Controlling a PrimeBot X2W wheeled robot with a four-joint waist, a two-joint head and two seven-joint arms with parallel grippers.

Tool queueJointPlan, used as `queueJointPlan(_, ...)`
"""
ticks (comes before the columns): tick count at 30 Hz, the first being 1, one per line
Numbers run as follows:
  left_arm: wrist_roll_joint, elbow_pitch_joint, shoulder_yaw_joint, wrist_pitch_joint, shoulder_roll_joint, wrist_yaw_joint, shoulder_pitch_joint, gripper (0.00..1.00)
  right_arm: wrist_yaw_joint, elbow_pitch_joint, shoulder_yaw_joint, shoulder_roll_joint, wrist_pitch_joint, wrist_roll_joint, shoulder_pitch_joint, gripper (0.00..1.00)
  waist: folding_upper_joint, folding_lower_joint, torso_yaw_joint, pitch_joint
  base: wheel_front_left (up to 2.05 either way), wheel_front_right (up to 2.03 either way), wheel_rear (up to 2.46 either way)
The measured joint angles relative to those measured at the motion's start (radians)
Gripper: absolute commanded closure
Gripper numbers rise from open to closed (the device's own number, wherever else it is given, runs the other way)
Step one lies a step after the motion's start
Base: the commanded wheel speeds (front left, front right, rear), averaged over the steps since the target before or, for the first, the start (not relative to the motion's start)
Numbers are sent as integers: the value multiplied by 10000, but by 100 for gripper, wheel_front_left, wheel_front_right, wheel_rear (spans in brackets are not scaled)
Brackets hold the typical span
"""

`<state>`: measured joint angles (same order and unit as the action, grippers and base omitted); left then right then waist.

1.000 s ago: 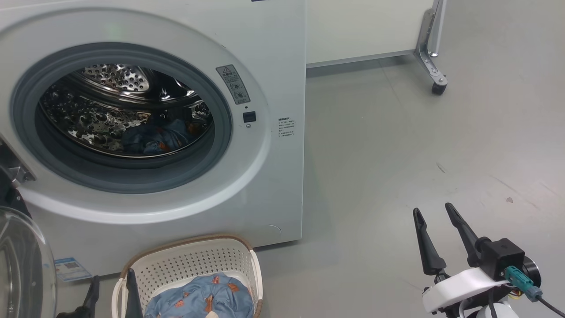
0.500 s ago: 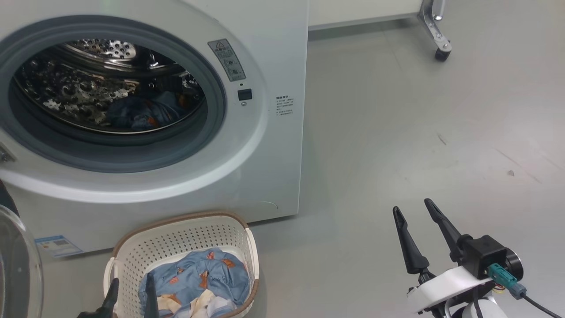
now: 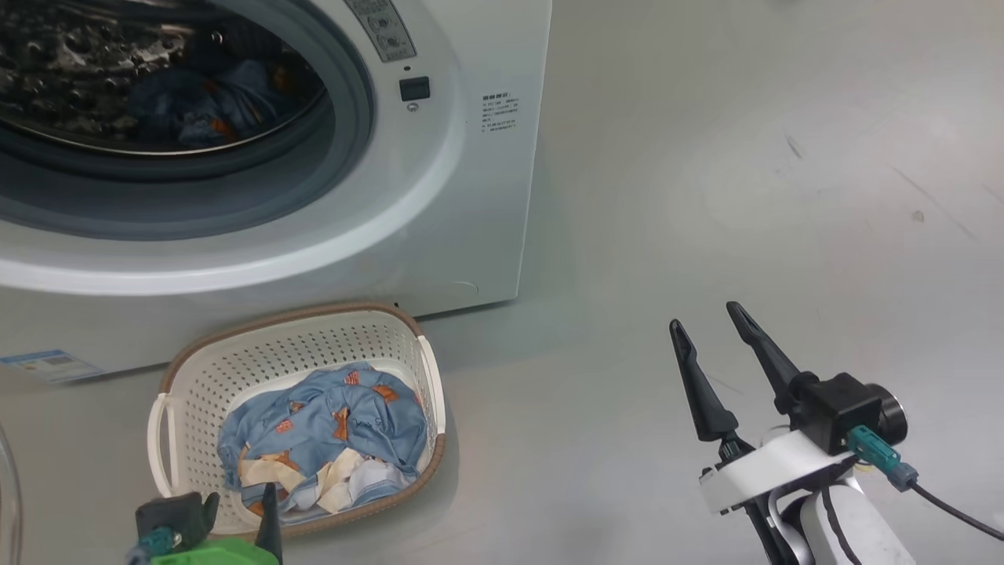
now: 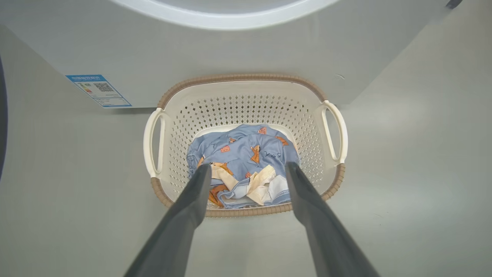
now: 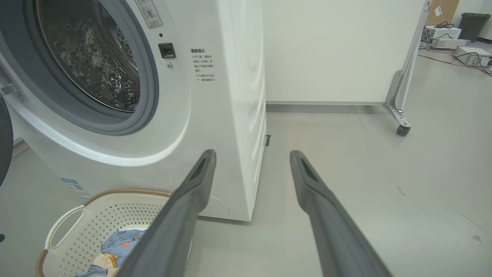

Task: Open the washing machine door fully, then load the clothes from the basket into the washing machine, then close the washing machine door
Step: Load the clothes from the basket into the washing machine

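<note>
Much of the washing machine [image 3: 463, 196] cut off at top and left edges, washing machine door [image 5: 3, 142] just a dark sliver at the side, left pincer [image 3: 241, 496] mostly below the bottom edge — blue label [image 4: 98, 90] print unreadably small

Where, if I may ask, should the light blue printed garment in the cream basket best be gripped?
Probably from above, pinching the bunched folds at the middle of the light blue printed garment; the walls of the cream perforated plastic basket block the sides.
</note>
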<state>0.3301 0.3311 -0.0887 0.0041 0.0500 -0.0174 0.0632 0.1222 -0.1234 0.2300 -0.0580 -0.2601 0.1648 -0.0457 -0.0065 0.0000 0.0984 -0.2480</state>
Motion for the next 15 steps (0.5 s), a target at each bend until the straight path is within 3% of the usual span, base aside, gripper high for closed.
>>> queueJointPlan(15,894,980,685,1605,581,117,-2639,0,2,449,-134,12,0,-79,-1581,0,0,0,454,-2108,0,0,0)
